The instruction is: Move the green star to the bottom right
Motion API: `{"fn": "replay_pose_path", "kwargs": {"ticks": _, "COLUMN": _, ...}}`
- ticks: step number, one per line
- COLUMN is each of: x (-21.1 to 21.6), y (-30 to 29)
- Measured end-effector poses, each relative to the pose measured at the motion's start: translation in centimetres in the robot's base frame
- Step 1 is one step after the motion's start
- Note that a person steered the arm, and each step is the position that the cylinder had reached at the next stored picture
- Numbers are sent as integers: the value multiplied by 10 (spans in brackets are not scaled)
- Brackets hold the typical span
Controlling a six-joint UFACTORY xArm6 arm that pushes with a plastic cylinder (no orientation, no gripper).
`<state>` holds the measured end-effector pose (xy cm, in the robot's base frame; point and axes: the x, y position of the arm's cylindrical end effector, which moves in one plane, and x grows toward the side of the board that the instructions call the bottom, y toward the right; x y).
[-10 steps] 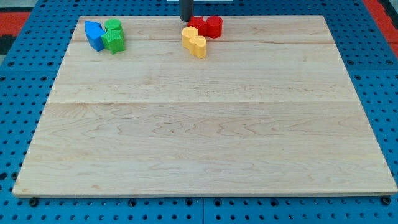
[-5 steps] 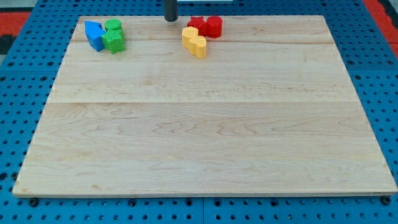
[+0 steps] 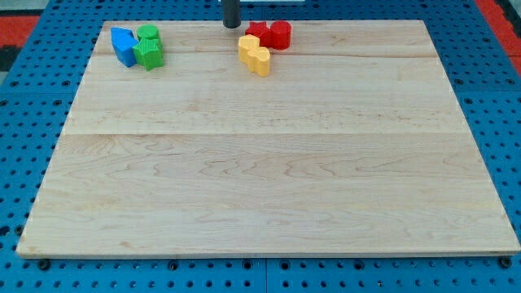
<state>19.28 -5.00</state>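
Note:
The green star [image 3: 149,54] lies at the view's top left of the wooden board [image 3: 269,163], touching a round green block [image 3: 147,34] above it and a blue block [image 3: 124,45] at its left. My tip [image 3: 231,25] stands at the board's top edge, well to the right of the green star and just left of the red blocks [image 3: 270,34]. It touches no block.
A yellow block [image 3: 254,54] lies just below the red blocks, a little down and right of my tip. The board rests on a blue perforated table [image 3: 24,122].
My tip moved left along the top edge away from the red blocks, then came back slightly to the right. No block has moved.

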Motion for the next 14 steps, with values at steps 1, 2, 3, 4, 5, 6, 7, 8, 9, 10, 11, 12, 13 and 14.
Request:
{"fn": "replay_pose_path", "kwargs": {"ticks": 1, "x": 0, "y": 1}}
{"fn": "replay_pose_path", "kwargs": {"ticks": 2, "x": -1, "y": 1}}
{"fn": "replay_pose_path", "kwargs": {"ticks": 3, "x": 0, "y": -18}}
{"fn": "replay_pose_path", "kwargs": {"ticks": 4, "x": -1, "y": -31}}
{"fn": "replay_pose_path", "kwargs": {"ticks": 5, "x": -1, "y": -51}}
{"fn": "replay_pose_path", "kwargs": {"ticks": 6, "x": 0, "y": -68}}
{"fn": "replay_pose_path", "kwargs": {"ticks": 7, "x": -1, "y": -103}}
{"fn": "replay_pose_path", "kwargs": {"ticks": 8, "x": -2, "y": -142}}
{"fn": "replay_pose_path", "kwargs": {"ticks": 9, "x": 14, "y": -163}}
{"fn": "replay_pose_path", "kwargs": {"ticks": 10, "x": 41, "y": -165}}
{"fn": "replay_pose_path", "kwargs": {"ticks": 11, "x": 55, "y": -165}}
{"fn": "replay_pose_path", "kwargs": {"ticks": 12, "x": 61, "y": -165}}
{"fn": "replay_pose_path", "kwargs": {"ticks": 13, "x": 71, "y": -152}}
{"fn": "replay_pose_path", "kwargs": {"ticks": 14, "x": 95, "y": -119}}
